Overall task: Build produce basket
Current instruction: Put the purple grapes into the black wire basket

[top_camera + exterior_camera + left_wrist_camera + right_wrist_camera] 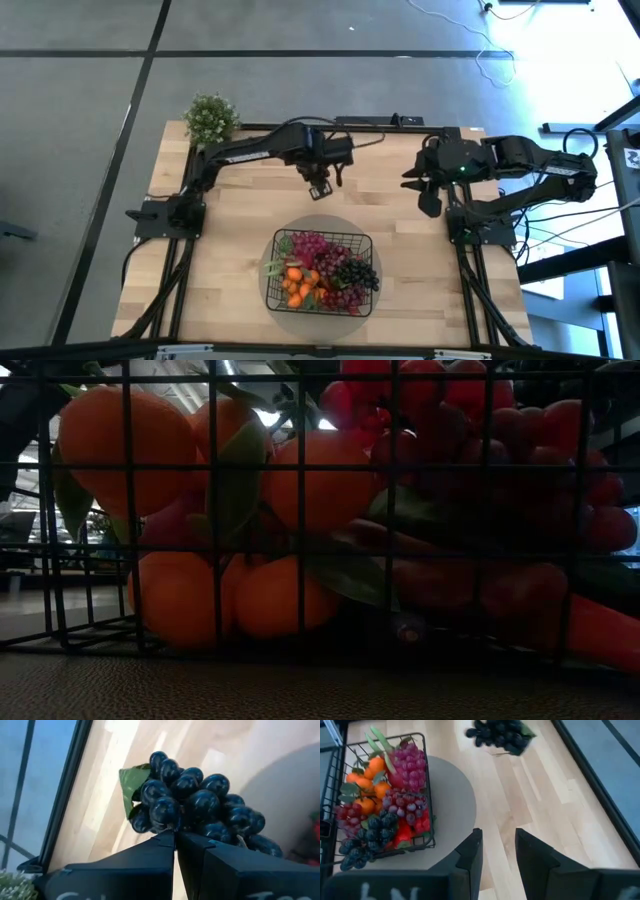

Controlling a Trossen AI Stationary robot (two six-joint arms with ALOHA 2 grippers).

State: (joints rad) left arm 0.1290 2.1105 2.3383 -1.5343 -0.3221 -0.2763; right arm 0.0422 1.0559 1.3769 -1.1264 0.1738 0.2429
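the left end effector, upper middle of the high frame, is clamped on a black grape bunch with a green leaf, held above the worktop. the right end effector, at the upper right, has its fingers slightly apart with nothing between them. the basket sits on a grey round mat at the lower middle of the high frame, filled with oranges, pink and purple grape bunches and red pieces. a potted plant stands at the worktop's upper left corner.
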